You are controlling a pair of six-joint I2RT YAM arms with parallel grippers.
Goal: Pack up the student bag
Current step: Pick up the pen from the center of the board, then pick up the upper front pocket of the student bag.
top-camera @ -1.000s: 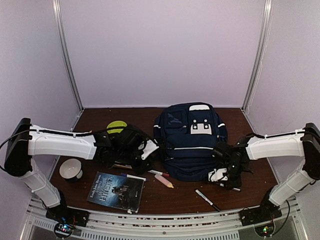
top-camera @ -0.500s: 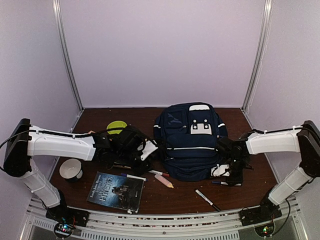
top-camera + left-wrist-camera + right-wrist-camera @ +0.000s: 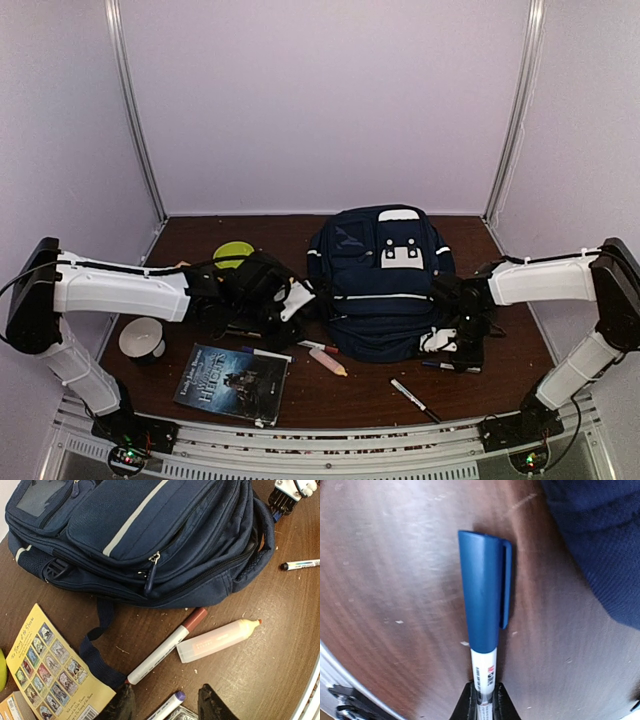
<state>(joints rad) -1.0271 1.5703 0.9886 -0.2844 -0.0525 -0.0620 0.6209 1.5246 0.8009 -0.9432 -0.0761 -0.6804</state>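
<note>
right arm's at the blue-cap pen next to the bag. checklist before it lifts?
1. Grip: right gripper pinches the white barrel of the blue-capped pen. ok
2. Grip position: on the barrel, just below the cap, so the pen should not tilt much. ok
3. Pen clear of the student bag: fabric lies beside the cap, not touching. ok
4. Pen off the table: it lies flat on the wood. not ok
5. Bag opening ready: zips in the left wrist view look closed, top hidden. cannot tell
6. Left gripper: open, empty, over a purple-capped marker, away from the right arm. ok
</note>
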